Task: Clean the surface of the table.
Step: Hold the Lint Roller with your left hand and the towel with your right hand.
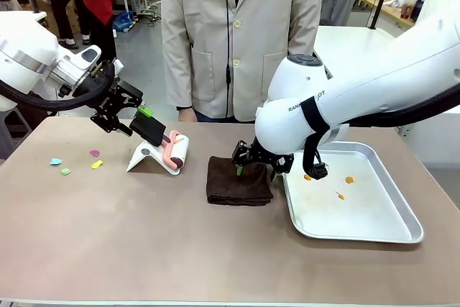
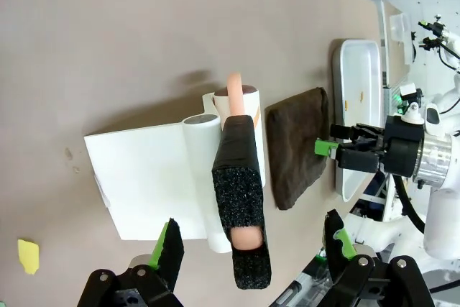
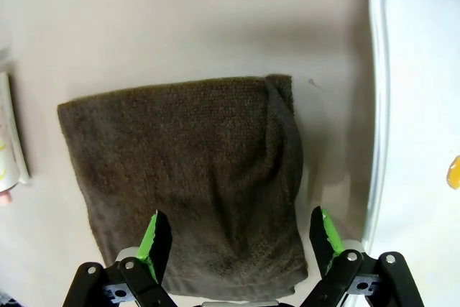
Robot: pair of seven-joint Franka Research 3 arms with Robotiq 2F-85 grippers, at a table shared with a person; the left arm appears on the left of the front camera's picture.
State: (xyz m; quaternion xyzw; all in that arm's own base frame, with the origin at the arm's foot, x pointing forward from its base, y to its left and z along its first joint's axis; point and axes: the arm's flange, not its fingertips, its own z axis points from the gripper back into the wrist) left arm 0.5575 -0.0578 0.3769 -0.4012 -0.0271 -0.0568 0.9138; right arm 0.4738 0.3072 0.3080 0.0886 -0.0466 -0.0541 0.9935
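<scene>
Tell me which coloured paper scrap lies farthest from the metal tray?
The light blue scrap, leftmost of the four; the green scrap, pink scrap and yellow scrap all lie nearer the tray.

Glossy white on left arm [image 1: 29,52] and right arm [image 1: 388,70], with looped black cables [image 1: 43,102]. Black left gripper [image 2: 251,239] and right gripper [image 3: 241,229], green pads [image 3: 153,239]. Beige buttoned blazer [image 1: 208,34] on the person.

1 ea. table [image 1: 144,235], cloth [image 1: 237,181], roller [image 1: 176,152], tray [image 1: 359,213]; 4 scraps [image 1: 96,165], 3 crumbs [image 1: 349,179]

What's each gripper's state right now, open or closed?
Left gripper: open, straddling the lint roller handle.
Right gripper: open, above the brown towel.
</scene>
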